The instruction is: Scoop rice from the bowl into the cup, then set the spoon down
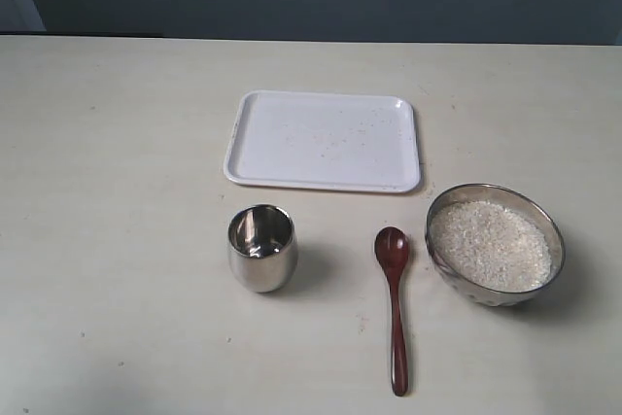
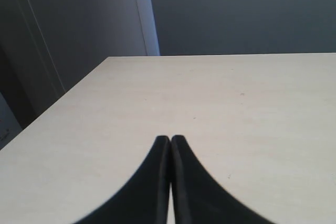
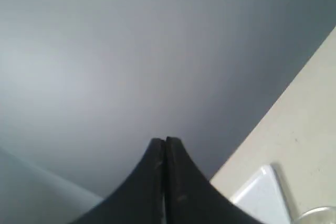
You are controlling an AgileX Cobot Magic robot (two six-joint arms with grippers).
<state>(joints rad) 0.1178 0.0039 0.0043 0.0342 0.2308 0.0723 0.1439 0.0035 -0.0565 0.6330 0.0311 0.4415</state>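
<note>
Rice [image 1: 491,243], off-white and grainy, fills a wide, shallow metal bowl [image 1: 486,295] that stands at the right of a pale beige table [image 1: 117,191]. Just left of the bowl lies a slim, glossy, reddish-brown wooden spoon [image 1: 396,308]. It rests flat on the tabletop with its small oval head pointing toward the far side and its long handle running toward the near edge. The head is close to the bowl's rim but apart from it.

Further left, well apart from the spoon, a small polished steel cup [image 1: 261,259] stands upright. Its open mouth shows only shiny metal inside. Behind the cup and spoon, toward the far side of the table, sits a white rectangular tray [image 1: 253,143] with rounded corners. A few tiny specks dot its surface, too small to identify. A dark grey-blue wall runs behind the table.

The left gripper [image 2: 170,139] hangs above bare tabletop, its two black fingers pressed together with nothing between them. The right gripper [image 3: 165,141] is likewise clenched and empty, its black fingers meeting tip to tip against the grey wall. A corner of the tray and a sliver of the cup's rim show beyond it. Neither gripper touches the spoon, bowl or cup.
</note>
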